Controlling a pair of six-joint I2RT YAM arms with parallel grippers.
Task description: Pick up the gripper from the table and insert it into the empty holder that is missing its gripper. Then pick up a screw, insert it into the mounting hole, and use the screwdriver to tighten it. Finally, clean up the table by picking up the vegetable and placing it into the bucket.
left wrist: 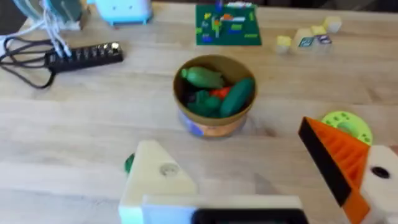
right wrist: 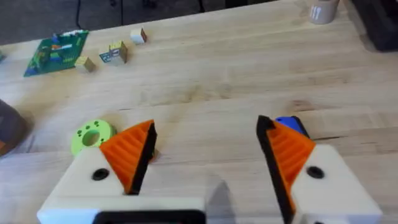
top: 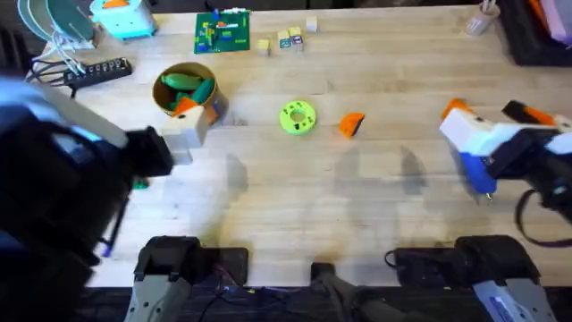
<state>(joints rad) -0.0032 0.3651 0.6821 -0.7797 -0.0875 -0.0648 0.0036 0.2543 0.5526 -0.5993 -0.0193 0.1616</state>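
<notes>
The orange ribbed gripper (top: 351, 124) lies on the table right of the green disc (top: 298, 116). My left gripper (top: 189, 122) hangs open just in front of the bucket (top: 213, 109), which holds green vegetables (left wrist: 236, 96). One of its fingers is a bare white holder (left wrist: 155, 177) with a round mounting hole (left wrist: 168, 168); the other carries an orange pad (left wrist: 336, 155). My right gripper (right wrist: 205, 124) stands open at the table's right, both orange pads on, nothing between them. The blue screwdriver (right wrist: 291, 124) lies just beyond one of its fingers (right wrist: 292, 149) and under it in the overhead view (top: 476, 170).
A black power strip (top: 94, 73) and a light-blue box (top: 125, 18) sit at the back left. A green board (top: 223, 31) and small blocks (top: 288, 39) lie along the far edge. A small green thing (top: 140, 183) lies beside the left arm.
</notes>
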